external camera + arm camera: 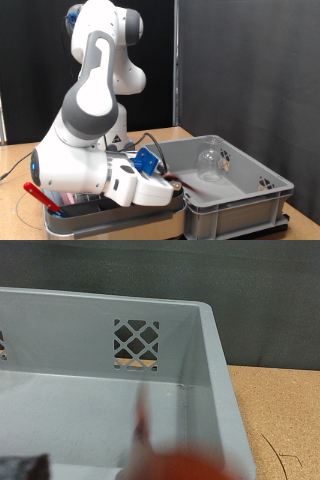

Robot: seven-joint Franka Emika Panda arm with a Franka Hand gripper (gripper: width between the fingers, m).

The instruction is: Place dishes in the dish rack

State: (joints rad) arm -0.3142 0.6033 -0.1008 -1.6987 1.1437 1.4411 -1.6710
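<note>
My gripper (pixel 172 186) hangs low at the exterior view's left wall of the large grey bin (pixel 235 192), open by a thin red utensil (pixel 176 183). In the wrist view the red utensil (pixel 152 452) is a blur close to the camera, with one dark finger (pixel 22 468) at the frame's edge and the bin's inside wall (pixel 60 350) behind. A clear glass (pixel 208 165) lies inside the bin. The dish rack (pixel 55 207) sits at the exterior view's lower left, mostly hidden under the arm, with something pink (pixel 78 200) showing in it.
A small shiny thing (pixel 265 183) lies by the bin's wall at the exterior view's left. The bin wall has a lattice handle hole (pixel 135 343). A red piece (pixel 33 190) sticks out beside the rack. Wooden table (pixel 20 160) and black curtains lie behind.
</note>
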